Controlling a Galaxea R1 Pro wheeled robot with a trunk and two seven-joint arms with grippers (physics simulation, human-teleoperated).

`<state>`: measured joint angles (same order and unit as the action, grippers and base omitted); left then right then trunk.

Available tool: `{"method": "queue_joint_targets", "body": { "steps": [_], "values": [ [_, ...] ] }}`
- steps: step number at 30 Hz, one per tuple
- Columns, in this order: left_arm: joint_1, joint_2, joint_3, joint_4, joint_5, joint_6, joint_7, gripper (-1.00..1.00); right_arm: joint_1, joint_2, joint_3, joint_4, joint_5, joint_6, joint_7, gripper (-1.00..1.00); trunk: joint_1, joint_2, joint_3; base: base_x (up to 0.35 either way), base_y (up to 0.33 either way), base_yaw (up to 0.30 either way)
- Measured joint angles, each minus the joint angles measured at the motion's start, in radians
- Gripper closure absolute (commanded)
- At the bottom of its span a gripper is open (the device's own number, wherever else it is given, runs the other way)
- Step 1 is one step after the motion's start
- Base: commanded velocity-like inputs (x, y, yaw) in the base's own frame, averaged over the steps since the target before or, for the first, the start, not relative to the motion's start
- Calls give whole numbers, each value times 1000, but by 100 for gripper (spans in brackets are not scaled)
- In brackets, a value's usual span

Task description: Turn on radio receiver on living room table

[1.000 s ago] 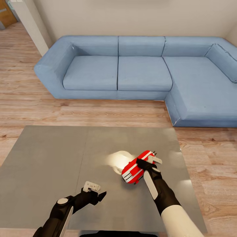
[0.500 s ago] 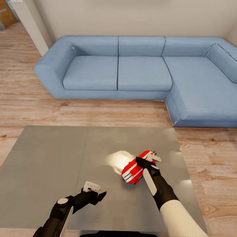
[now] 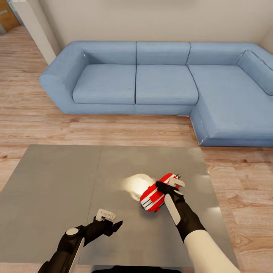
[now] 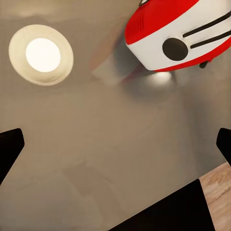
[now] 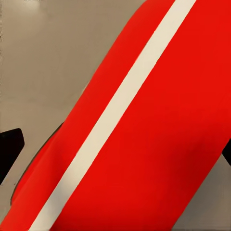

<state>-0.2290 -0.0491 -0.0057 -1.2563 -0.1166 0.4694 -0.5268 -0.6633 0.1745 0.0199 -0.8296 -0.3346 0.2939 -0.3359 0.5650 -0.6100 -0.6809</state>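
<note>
The red radio receiver (image 3: 153, 195) with white stripes lies on the glossy grey table (image 3: 57, 189), right of its middle. My right gripper (image 3: 171, 185) hangs open right at the radio's far right end, close over its top. In the right wrist view the red body with a white stripe (image 5: 144, 130) sits very close between the spread black fingertips (image 5: 8, 144). My left gripper (image 3: 110, 220) is open above the table's near part, left of the radio and apart from it. The left wrist view has the radio's white face and dark knob (image 4: 175, 48) ahead of it.
A blue corner sofa (image 3: 163, 79) runs along the far wall and down the right side. Light wood floor (image 3: 242, 189) surrounds the table. A bright lamp reflection (image 3: 135, 184) lies on the tabletop beside the radio. A white pillar (image 3: 34, 26) stands at the far left.
My right gripper has shifted slightly left, closer over the radio's top end. The radio and the left arm have stayed put.
</note>
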Motion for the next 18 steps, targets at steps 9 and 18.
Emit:
{"method": "queue_joint_targets", "body": {
  "steps": [9,18],
  "values": [
    [0,0,0,0,0,0,1,-100,-44,0,-1,90,-16,-11,1,-100,0,0,0,0,0,0],
    [0,0,0,0,0,0,1,-100,-49,0,-1,103,-15,-24,0,-100,0,0,0,0,0,0]
  ]
}}
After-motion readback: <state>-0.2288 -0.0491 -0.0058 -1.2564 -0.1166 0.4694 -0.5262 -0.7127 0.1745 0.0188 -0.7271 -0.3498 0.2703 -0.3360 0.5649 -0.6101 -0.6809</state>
